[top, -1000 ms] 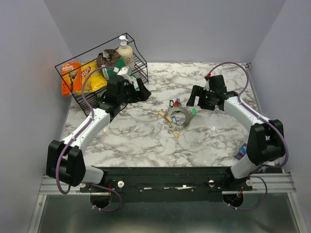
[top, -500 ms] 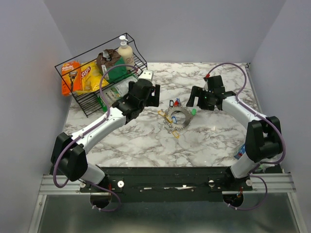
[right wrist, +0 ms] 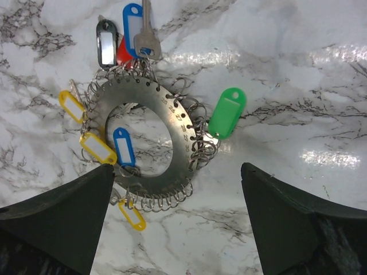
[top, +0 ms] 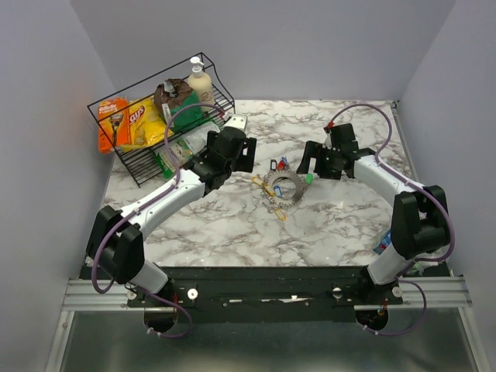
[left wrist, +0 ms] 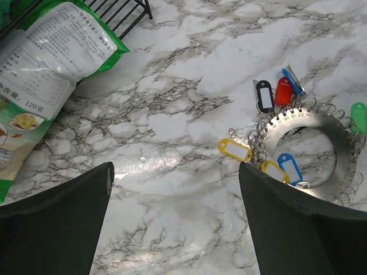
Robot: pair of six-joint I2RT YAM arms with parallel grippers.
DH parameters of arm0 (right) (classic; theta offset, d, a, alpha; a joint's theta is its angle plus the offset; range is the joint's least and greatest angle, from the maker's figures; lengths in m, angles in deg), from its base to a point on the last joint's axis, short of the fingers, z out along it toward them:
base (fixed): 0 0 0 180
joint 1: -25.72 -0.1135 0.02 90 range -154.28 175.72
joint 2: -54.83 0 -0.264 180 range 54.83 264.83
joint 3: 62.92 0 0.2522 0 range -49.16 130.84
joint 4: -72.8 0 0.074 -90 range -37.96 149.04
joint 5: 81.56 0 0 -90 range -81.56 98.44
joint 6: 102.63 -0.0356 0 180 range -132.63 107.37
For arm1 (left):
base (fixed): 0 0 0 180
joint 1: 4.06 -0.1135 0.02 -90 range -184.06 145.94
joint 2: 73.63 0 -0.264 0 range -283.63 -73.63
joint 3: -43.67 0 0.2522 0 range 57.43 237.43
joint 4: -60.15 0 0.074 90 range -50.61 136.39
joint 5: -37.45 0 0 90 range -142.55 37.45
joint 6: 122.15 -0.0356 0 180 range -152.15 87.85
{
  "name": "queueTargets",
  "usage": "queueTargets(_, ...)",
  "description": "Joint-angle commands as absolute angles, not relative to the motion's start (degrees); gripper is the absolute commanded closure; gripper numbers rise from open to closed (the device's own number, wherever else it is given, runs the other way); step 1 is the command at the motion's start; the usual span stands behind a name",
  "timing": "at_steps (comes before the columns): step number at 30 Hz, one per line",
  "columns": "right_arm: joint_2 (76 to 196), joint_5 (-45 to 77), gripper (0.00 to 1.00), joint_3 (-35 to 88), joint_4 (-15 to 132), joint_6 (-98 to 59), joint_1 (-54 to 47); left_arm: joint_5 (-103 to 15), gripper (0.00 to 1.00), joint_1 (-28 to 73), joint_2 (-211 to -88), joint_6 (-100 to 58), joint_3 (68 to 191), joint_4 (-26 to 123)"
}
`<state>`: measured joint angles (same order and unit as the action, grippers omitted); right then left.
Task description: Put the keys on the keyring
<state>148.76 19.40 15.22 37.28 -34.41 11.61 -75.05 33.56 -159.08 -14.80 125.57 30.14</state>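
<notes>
The keyring point(top: 287, 186) is a flat silver numbered disc with a wide hole and several small wire rings round its rim, lying on the marble mid-table. Coloured tags hang from it: green point(right wrist: 227, 112), black point(right wrist: 106, 43), yellow point(right wrist: 98, 148) and blue point(right wrist: 123, 146). One silver key point(right wrist: 147, 35) lies at its far edge; I see no other keys clearly. My left gripper point(top: 246, 153) is open and empty to the left of the disc point(left wrist: 338, 129). My right gripper point(top: 308, 164) is open and empty just right of the disc point(right wrist: 178, 123).
A black wire basket point(top: 203, 57) at the back left holds snack bags and a bottle. A green and white chip bag point(left wrist: 40, 74) lies in it, at the front. A small blue item point(top: 384, 242) sits by the right arm's base.
My left arm has swung from the basket rightwards and now hovers close to the disc's left side. My right gripper has shifted only slightly.
</notes>
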Motion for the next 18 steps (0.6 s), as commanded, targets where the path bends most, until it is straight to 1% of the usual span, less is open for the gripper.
queueTargets(1, 147.21, 22.84, 0.01, 12.19, 38.20, -33.64, 11.93, -73.03, 0.01, 33.64, -159.84, -15.27, 127.21, 30.65)
queueTargets(8, 146.41, 24.43, 0.02, 9.02, 39.88, -33.81, 11.31, -70.57, 0.01, 33.73, -161.60, -13.87, 127.04, 30.83)
queueTargets(18, 145.18, 23.99, 0.02, 9.02, 39.70, -33.20, 10.96, -70.13, 0.01, 33.99, -162.13, -13.78, 126.77, 31.09)
